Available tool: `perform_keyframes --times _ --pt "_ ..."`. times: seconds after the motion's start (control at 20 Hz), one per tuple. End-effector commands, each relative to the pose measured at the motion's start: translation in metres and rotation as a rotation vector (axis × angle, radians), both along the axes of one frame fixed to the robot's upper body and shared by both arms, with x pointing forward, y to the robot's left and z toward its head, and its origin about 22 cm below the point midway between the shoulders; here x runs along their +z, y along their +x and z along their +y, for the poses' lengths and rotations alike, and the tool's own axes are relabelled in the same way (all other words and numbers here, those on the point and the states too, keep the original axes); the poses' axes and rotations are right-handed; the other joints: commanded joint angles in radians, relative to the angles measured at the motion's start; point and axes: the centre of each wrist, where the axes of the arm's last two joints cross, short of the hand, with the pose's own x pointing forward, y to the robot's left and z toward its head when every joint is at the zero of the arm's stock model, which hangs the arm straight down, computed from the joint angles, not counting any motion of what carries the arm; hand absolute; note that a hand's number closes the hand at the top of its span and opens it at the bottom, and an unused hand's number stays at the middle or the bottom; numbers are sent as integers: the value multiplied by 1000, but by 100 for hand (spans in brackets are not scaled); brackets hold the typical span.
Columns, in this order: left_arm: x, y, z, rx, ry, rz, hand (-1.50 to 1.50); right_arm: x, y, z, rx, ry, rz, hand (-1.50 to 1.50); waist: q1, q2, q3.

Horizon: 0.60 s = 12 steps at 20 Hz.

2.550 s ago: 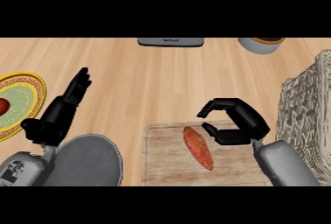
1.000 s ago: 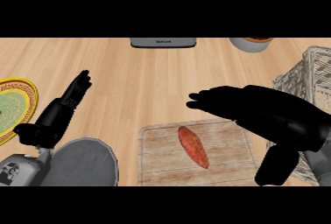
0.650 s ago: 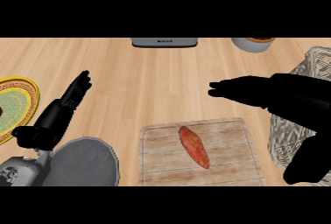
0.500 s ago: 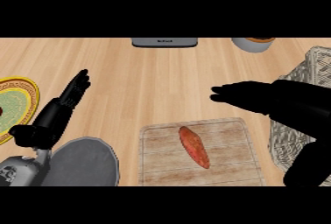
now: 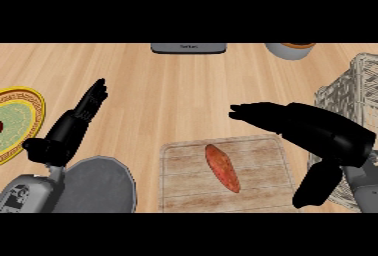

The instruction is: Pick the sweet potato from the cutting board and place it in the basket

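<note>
Lying on grained cutting board [image 5: 184, 192], tapered orange sweet potato [image 5: 222, 167], right hand [image 5: 317, 132] spread open beside

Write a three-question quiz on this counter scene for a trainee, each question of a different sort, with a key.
1. What does the sweet potato lie on?
2. Where does the basket show? A) at the view's left edge B) at the view's right edge C) at bottom centre
3. True or false: the right hand holds the sweet potato.

Key: 1. The cutting board. 2. B. 3. False; the hand holds nothing and the sweet potato lies bare on the board.
</note>
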Motion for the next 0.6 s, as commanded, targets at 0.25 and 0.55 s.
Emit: perform_keyframes --times 0.25,0.55 --pt "1 -9 1 -9 0 -32 0 -78 13 16 -5 23 -45 -150 5 0 0" --pt "8 -14 -12 5 -1 -2 0 -108 -4 34 -9 36 -60 -150 1 -2 0"
